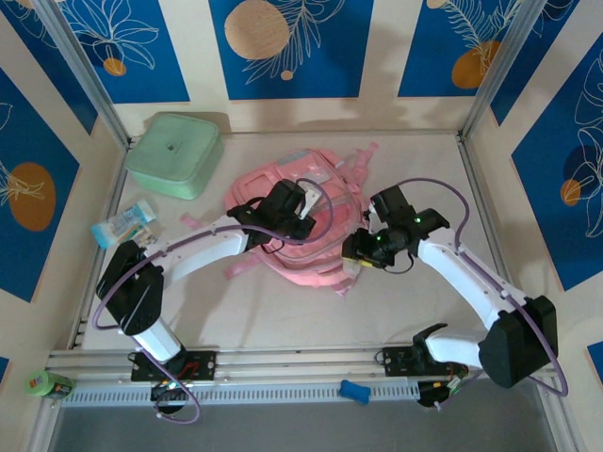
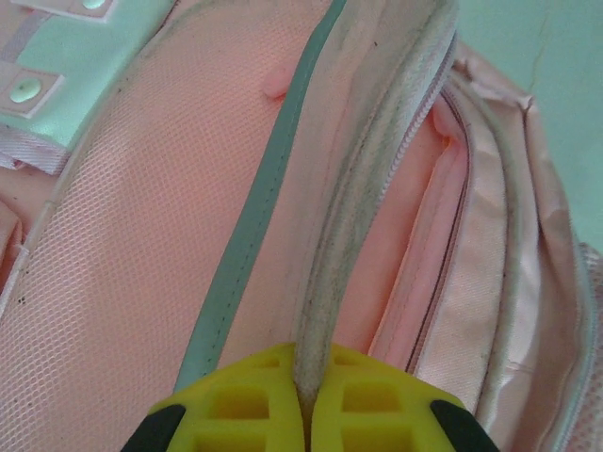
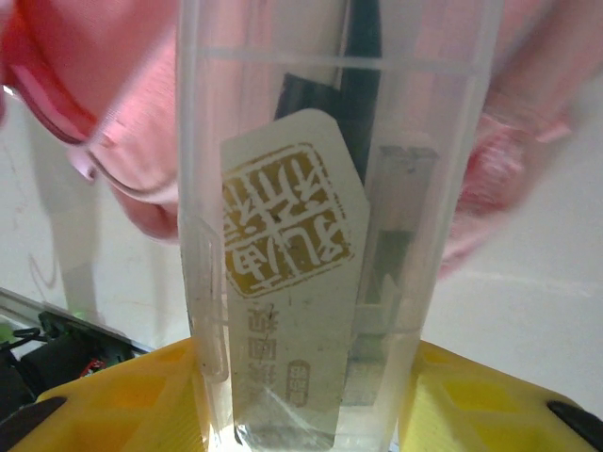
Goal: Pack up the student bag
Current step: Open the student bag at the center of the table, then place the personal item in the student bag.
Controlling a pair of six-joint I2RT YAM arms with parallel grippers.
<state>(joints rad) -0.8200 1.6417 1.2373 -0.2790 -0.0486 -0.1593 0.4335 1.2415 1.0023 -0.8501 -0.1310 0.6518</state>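
Student bag [image 1: 325,177] lies mid table [image 1: 283,320]; left pincer [image 2: 306,400] pinched on its zip-edge flap [image 2: 363,188], right pincer [image 3: 306,410] clamping a clear case [image 3: 330,188] at the bag's near-right edge. Lift the flap high to gape the opening, then feed the case in end-first.

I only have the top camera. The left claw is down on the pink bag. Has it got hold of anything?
Observer: Yes. In the left wrist view the left claw is shut on a zip-edged flap of the student bag, with the fabric pinched between its yellow fingers.
Operator: Is the compartment open beside it?
Observer: The zip is parted to the right of the flap, and pink lining shows in the gap.
Operator: What is the right claw carrying?
Observer: The right claw holds a clear case. Inside it is a cream label with a gold seal stamp.
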